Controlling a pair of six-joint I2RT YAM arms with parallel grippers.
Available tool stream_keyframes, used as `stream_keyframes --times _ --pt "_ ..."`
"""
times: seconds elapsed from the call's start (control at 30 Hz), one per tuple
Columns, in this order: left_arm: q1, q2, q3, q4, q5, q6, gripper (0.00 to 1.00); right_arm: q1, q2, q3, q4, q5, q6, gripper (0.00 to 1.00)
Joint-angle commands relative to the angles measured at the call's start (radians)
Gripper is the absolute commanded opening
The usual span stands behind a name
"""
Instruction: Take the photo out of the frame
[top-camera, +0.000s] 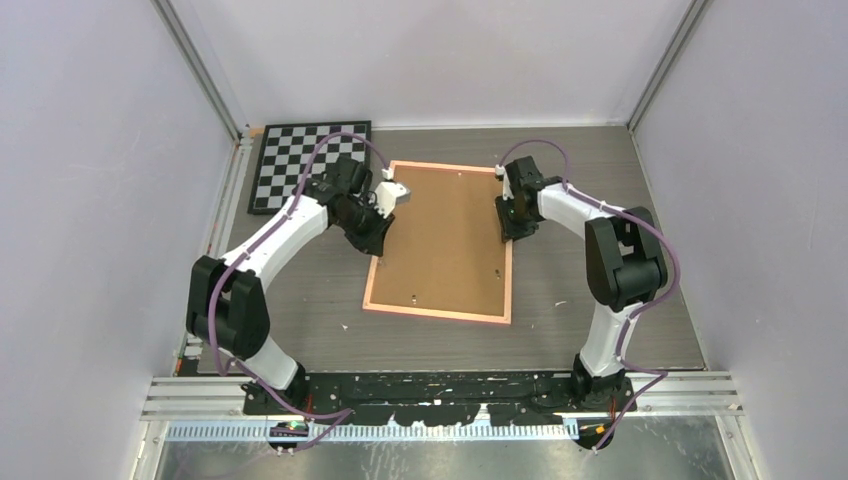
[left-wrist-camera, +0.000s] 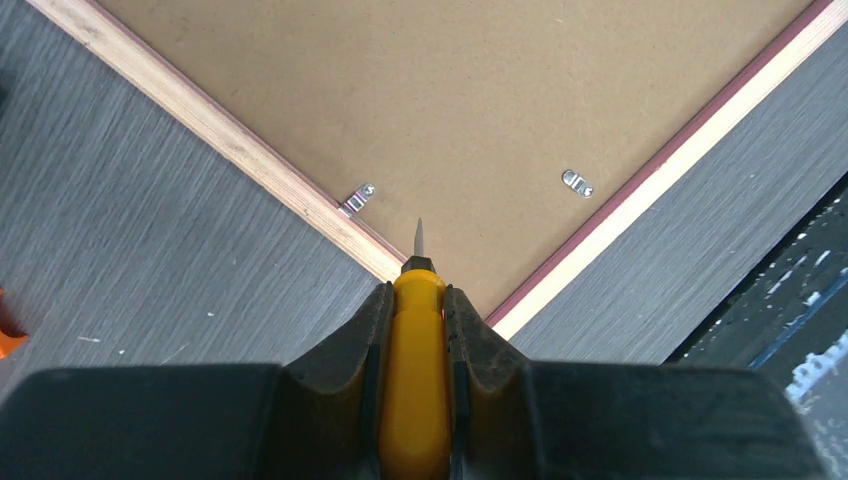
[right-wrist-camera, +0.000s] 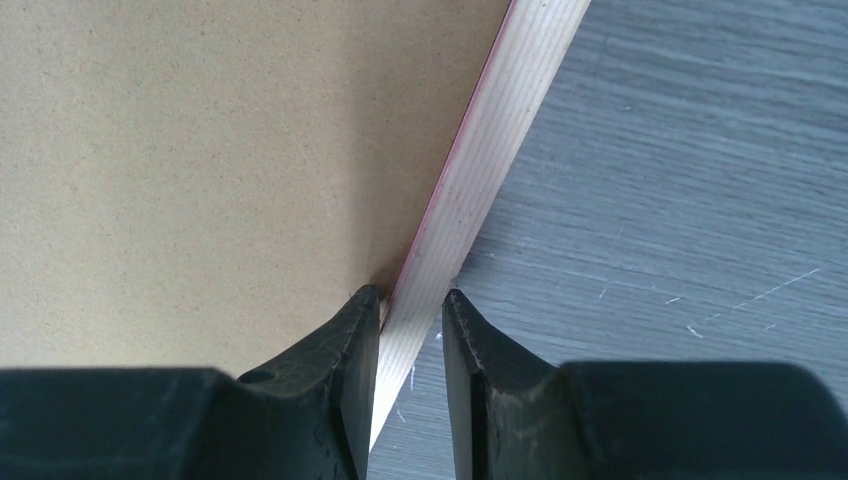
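The frame (top-camera: 437, 314) lies back-up in the middle of the table, its brown fibreboard back (top-camera: 440, 240) facing me inside a thin pink border. The photo is hidden under that back. My left gripper (left-wrist-camera: 417, 295) is shut on a yellow-handled screwdriver (left-wrist-camera: 417, 340) over the frame's left edge (left-wrist-camera: 250, 160). The screwdriver's metal tip points at the back close to a small metal clip (left-wrist-camera: 358, 199); another clip (left-wrist-camera: 577, 183) sits to the right. At the frame's right edge, my right gripper (right-wrist-camera: 412, 300) straddles the pale border rail (right-wrist-camera: 490, 150), one finger on each side, closing on it.
A black-and-white chessboard (top-camera: 305, 160) lies at the back left, behind the left arm. Grey walls close in the table on three sides. The arms' bases and a metal rail (top-camera: 440, 390) run along the near edge.
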Motion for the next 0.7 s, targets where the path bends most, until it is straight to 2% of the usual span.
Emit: stream_keyframes --times 0.0,0.2,0.43,0.67 --pt "-0.034 -0.051 -0.014 0.035 -0.082 0.048 0.0 0.007 0.068 0.012 0.032 0.05 -0.047 0.34" --pt "-0.115 -0.061 -0.093 0.145 -0.257 0.081 0.0 0.007 0.084 0.045 -0.023 0.003 -0.049 0.28" --pt "-0.125 -0.049 -0.094 0.175 -0.28 0.081 0.0 0.007 0.115 0.066 -0.059 -0.022 -0.049 0.14" --pt "-0.127 -0.035 -0.076 0.187 -0.294 0.089 0.0 0.007 0.123 0.07 -0.064 -0.019 -0.049 0.14"
